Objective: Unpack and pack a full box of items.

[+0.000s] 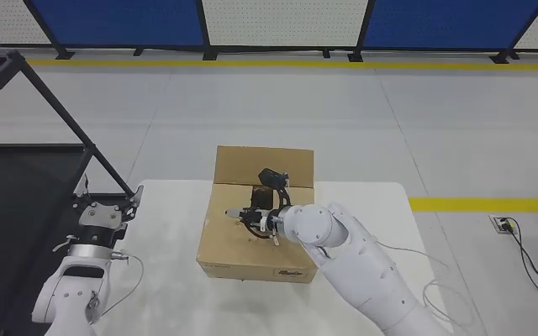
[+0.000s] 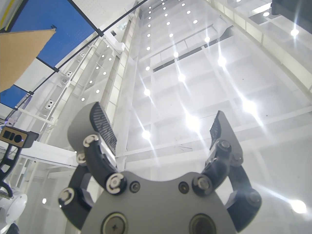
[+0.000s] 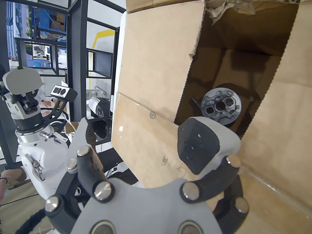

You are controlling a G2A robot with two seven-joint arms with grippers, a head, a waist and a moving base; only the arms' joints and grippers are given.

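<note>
A brown cardboard box [image 1: 252, 252] stands on the white table, its far flap [image 1: 265, 165] raised. My right gripper [image 1: 244, 217] hovers over the box top. In the right wrist view this gripper [image 3: 141, 142] is open, and a side flap [image 3: 151, 74] lies between its fingers [image 3: 197, 144]. Down in the dark opening rests a grey metal disc [image 3: 220, 105] with holes. My left gripper [image 1: 108, 202] sits at the table's left edge, away from the box. It points up at the ceiling, open and empty [image 2: 158, 127].
A black metal rack [image 1: 50, 109] stands to the left of the table [image 1: 168, 277]. Torn paper [image 3: 219, 10] hangs at the box's inner rim. A yellow floor line [image 1: 471, 203] runs to the right, and blue panels [image 1: 118, 21] stand far behind.
</note>
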